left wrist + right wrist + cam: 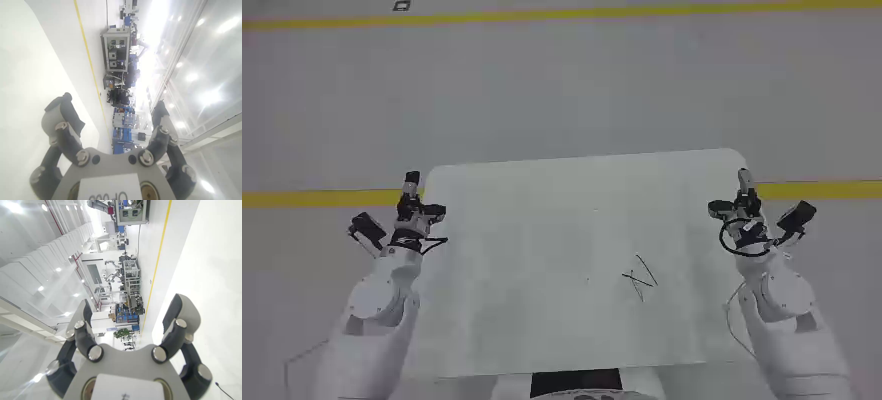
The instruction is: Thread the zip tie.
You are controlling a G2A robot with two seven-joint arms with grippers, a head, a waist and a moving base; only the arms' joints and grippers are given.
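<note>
Where the zip ties are lying: two thin dark zip ties [639, 275] are resting flat on the white desk [532, 210], on its right half and toward the robot's side. They are nearly meeting at their right ends in a loose V.
Zip ties versus hands: they are lying well apart from both hands, nearer the right one, and nothing is gripping them.
Left hand: the left hand [411, 183] is hanging at the desk's left edge, near the far corner. In the left wrist view its fingers [62, 111] are standing spread wide, released, with nothing between them.
Right hand: the right hand [745, 182] is hanging at the desk's right edge, near the far corner, roughly mirroring the left. In the right wrist view its fingers [177, 311] are likewise standing wide apart, released and holding nothing.
Desk in wrist views: the white surface is showing beside one finger of each hand, its edge running away toward the far room.
Floor: a yellow line [302, 198] is running across the pale floor [562, 90] on either side of the desk, level with the two hands.
</note>
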